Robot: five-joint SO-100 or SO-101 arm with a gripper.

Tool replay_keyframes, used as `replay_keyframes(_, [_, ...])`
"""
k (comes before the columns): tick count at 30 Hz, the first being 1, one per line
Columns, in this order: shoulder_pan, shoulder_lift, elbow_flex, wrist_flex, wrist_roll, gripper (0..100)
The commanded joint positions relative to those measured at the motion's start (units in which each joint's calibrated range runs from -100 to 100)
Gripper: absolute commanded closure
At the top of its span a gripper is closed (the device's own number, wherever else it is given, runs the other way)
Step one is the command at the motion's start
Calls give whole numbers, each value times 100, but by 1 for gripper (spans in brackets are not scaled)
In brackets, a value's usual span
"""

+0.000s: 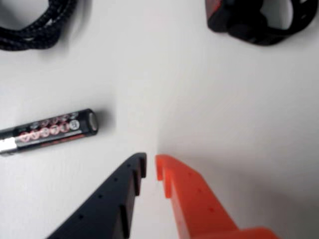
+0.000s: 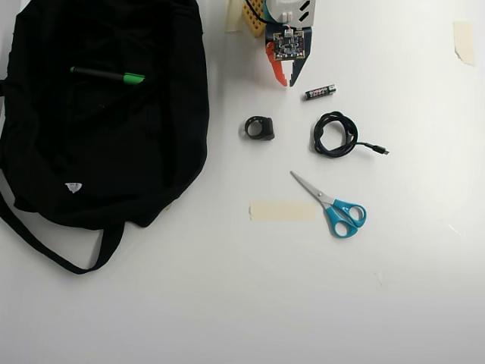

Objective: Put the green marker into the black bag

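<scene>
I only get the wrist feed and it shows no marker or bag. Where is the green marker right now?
Observer: In the overhead view, the green marker lies on top of the black bag, near the bag's upper part.
Operator: How far from my gripper?
Observer: The gripper is off to the right of the bag, nothing between its fingertips, beside the battery.
Operator: Anything else I'm missing?
Observer: Blue-handled scissors and a strip of tape lie lower on the table.

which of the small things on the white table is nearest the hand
The black battery with the pink label, just beside the hand. The ring-shaped black piece, coiled cable and scissors all lie farther out.
</scene>
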Motion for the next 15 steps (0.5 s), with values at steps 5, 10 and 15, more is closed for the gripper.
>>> replay_keyframes(5, [44,-83,136,86,10,98])
replay_keyframes(10, [44,-66,136,77,10,98])
replay_keyframes(15, [44,-66,136,77,10,98])
